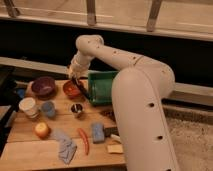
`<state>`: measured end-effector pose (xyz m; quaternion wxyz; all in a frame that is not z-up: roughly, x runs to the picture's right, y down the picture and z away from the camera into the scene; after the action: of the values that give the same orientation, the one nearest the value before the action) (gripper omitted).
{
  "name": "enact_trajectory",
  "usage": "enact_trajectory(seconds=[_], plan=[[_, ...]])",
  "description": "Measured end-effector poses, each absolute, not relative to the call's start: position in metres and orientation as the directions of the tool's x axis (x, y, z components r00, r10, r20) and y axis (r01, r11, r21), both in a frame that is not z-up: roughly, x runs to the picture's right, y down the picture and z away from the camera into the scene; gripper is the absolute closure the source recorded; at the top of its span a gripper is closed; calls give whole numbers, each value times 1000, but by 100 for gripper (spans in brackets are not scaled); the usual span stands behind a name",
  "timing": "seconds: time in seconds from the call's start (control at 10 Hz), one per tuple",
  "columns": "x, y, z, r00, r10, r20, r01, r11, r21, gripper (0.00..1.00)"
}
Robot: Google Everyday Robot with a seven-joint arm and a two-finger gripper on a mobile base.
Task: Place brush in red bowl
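where pincer (76, 80) hangs — wooden table (30, 132)

Wooden table (30, 131) is pretty crowded. Going off the red bowl (71, 90): purple bowl (43, 86) just left of it, green bin (104, 86) just right. In front there's a small metal cup (77, 109), a blue cup (48, 108) and a white cup (28, 106). Nearer still, an apple (42, 130), grey cloth (65, 146), red chilli (84, 140) and blue sponge (98, 133). The gripper (75, 80) hangs over the red bowl.
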<state>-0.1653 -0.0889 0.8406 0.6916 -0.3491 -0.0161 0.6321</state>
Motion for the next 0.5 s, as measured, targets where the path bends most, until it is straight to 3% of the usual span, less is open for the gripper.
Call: enact_trajectory(seconds=[0.5], plan=[[-198,-40,832,313,818,-483,-839,0,-544,100]])
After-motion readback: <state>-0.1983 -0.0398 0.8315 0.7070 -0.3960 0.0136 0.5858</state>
